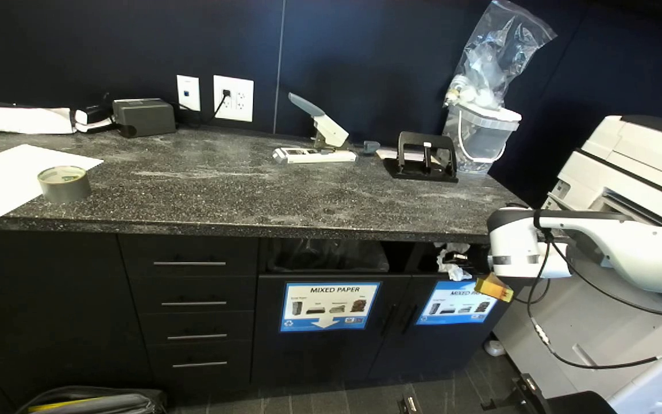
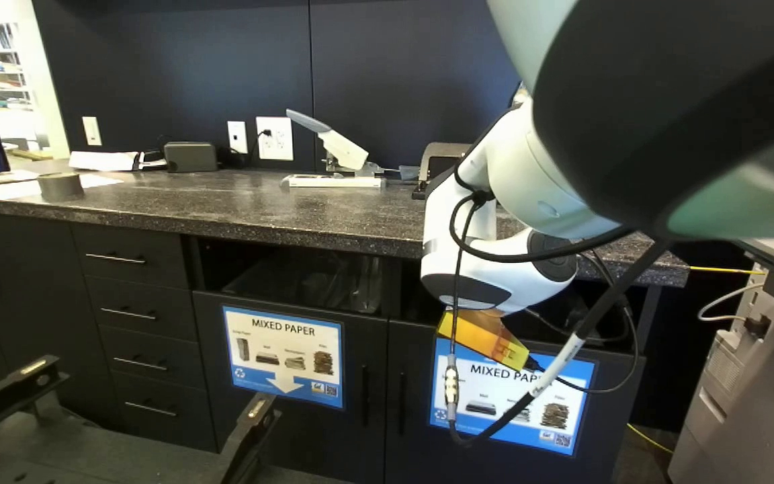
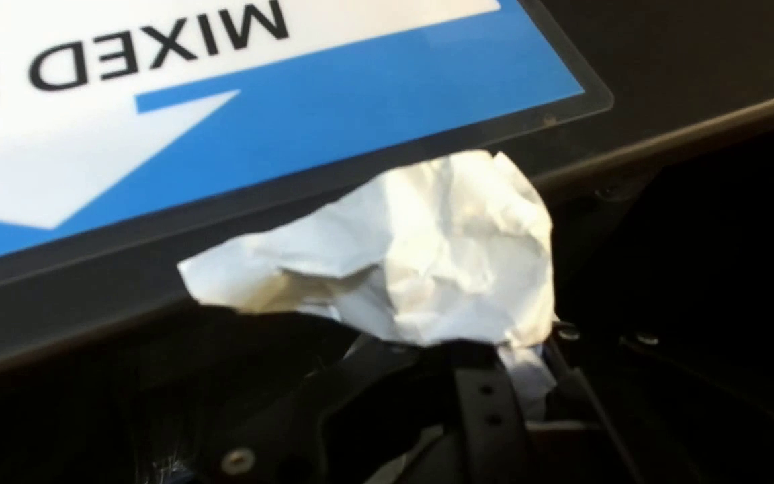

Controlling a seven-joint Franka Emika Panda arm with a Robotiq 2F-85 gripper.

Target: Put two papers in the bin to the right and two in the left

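Your hand [image 3: 520,357] is pinching crumpled paper [image 3: 441,249] at opening of right bin [image 1: 426,348]; left bin [image 1: 319,359] is standing just beside it, table [image 1: 239,195] running above.

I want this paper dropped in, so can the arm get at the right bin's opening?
Probably yes: the gripper, shut on a crumpled paper, is right at the opening of the right bin, which looks uncovered, though the inside is too dark to judge.
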